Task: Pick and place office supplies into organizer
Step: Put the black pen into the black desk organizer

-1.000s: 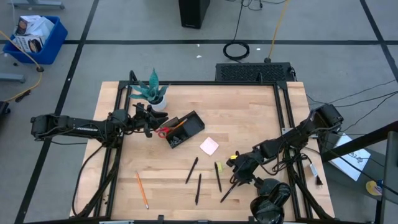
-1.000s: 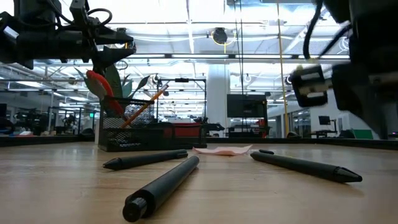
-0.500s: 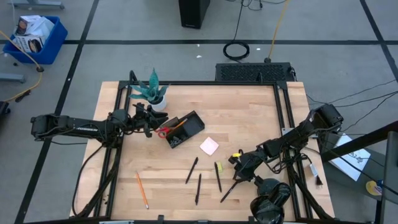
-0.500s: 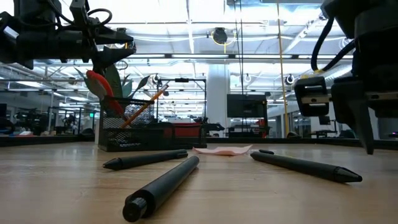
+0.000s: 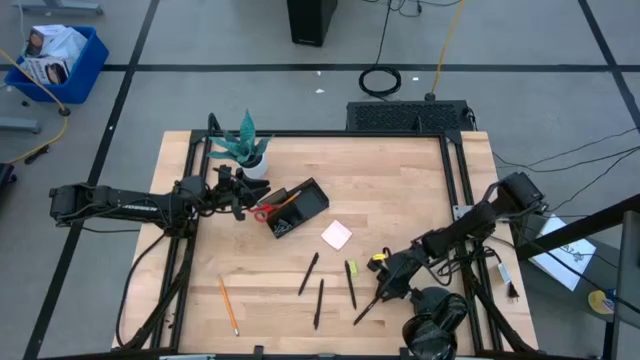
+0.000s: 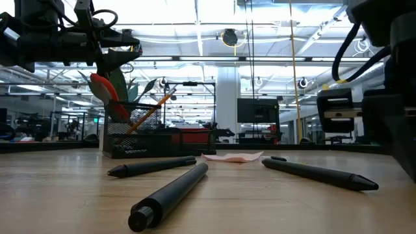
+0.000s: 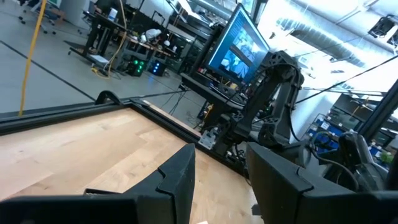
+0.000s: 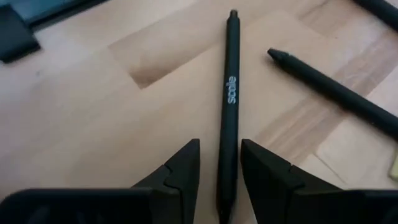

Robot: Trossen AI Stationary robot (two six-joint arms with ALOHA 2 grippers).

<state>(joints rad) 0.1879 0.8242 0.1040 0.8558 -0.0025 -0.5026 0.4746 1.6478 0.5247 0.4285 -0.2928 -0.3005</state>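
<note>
Near the table's right front, my right gripper (image 5: 383,290) (image 8: 219,149) is open and slants down over a black pen (image 8: 229,93) lying flat on the wood. Its fingers stand on either side of the pen's near end without touching it. Other pens (image 5: 308,273) (image 5: 319,303) (image 5: 351,283), an orange pencil (image 5: 229,305) and a pink sticky pad (image 5: 337,235) also lie flat on the table. The black organizer (image 5: 300,208) holds red-handled scissors (image 5: 262,211) and a pencil, both standing in its mesh cup (image 6: 127,133). My left gripper (image 5: 243,197) (image 7: 221,152) waits open and level beside the organizer's left end.
A potted green plant (image 5: 243,148) stands at the back left behind the organizer. A small yellow bit (image 5: 377,256) is on the right gripper, and a yellow-green bit (image 5: 351,268) lies near it. Black frame rails (image 5: 455,180) edge the table.
My right gripper has come down and toward the table's near edge, over the black pen, tipping further downward. Its fingers have kept the same gap. No object has moved.
</note>
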